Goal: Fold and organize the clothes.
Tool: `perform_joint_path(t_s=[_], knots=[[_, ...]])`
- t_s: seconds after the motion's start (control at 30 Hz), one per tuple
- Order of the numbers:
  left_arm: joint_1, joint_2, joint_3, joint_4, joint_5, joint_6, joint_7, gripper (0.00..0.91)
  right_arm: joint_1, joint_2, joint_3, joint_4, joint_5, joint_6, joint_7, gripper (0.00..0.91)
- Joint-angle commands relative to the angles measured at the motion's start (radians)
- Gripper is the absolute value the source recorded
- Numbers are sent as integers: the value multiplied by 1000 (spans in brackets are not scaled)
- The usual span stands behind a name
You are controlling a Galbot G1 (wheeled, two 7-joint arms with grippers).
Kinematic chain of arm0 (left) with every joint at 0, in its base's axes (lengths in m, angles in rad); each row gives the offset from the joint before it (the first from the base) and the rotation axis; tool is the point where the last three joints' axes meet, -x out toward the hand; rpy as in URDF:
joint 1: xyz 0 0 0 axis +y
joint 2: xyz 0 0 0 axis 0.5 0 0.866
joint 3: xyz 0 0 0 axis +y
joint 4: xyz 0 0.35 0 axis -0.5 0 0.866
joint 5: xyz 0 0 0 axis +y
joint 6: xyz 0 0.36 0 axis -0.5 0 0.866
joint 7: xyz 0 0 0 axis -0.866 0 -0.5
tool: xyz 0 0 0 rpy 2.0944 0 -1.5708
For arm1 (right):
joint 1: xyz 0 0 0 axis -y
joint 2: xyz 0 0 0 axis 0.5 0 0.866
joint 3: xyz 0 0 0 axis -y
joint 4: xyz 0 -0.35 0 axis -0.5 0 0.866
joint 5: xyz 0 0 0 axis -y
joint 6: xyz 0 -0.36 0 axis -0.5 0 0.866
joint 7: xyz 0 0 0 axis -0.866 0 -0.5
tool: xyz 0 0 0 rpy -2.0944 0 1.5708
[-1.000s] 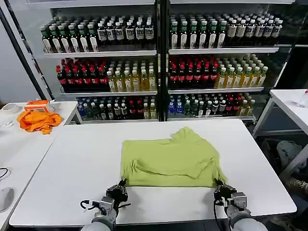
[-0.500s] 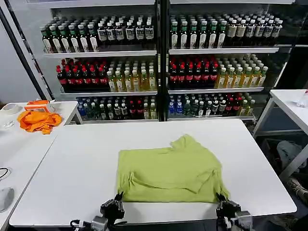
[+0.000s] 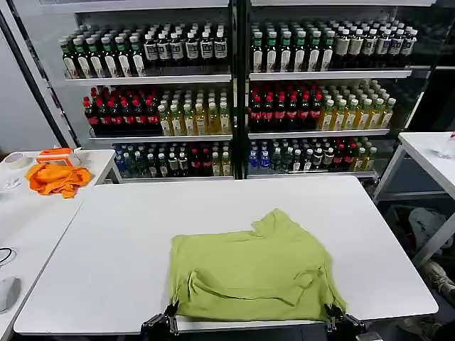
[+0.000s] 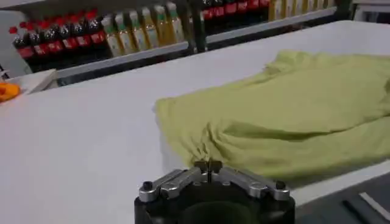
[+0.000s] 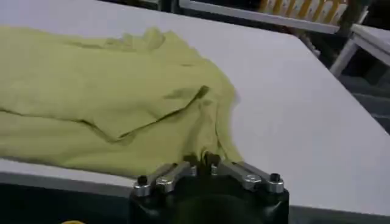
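The lime yellow-green T-shirt [image 3: 252, 273] lies folded and wrinkled on the white table [image 3: 128, 241], its near hem reaching the front edge. My left gripper [image 3: 170, 320] sits at the table's front edge, shut on the shirt's near left corner [image 4: 204, 152]. In the left wrist view this gripper [image 4: 208, 166] pinches a gathered bit of cloth. At the near right corner, my right gripper [image 3: 331, 320] is shut on the shirt too. The right wrist view shows that gripper [image 5: 203, 161] clamped on the fabric edge [image 5: 207, 131]. No printed graphic shows.
An orange cloth [image 3: 57, 177] and an orange box [image 3: 55, 153] lie on a side table at the left. Shelves of bottles [image 3: 234, 92] stand behind the table. Another white table [image 3: 430, 153] stands at the right. Bare tabletop surrounds the shirt.
Both grippers have drawn back toward me past the table's front edge, dragging the shirt nearer so its hem now lies at the front edge.
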Motion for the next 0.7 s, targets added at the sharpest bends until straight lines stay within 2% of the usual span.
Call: perform_joint_path(t_s=[0.03, 0.2, 0.23, 0.4, 0.6, 0.7], knots=[[-63, 40, -55, -6, -63, 15, -6, 907, 148, -50, 5, -5, 70, -4, 14, 907], [-229, 92, -63, 91, -227, 9, -23, 907, 355, -101, -55, -110, 155, -13, 39, 907], [-279, 105, -55, 115, -249, 18, -33, 907, 443, -111, -102, -167, 170, -13, 47, 907], [-529, 126, -3, 268, -407, 68, -60, 907, 650, -121, -237, -332, 228, -14, 63, 907], [-722, 119, 76, 440, -434, 99, -72, 907, 892, -92, -357, -546, 307, -14, 81, 907], [-796, 104, 109, 509, -433, 101, -81, 907, 973, -70, -394, -636, 374, -14, 109, 907]])
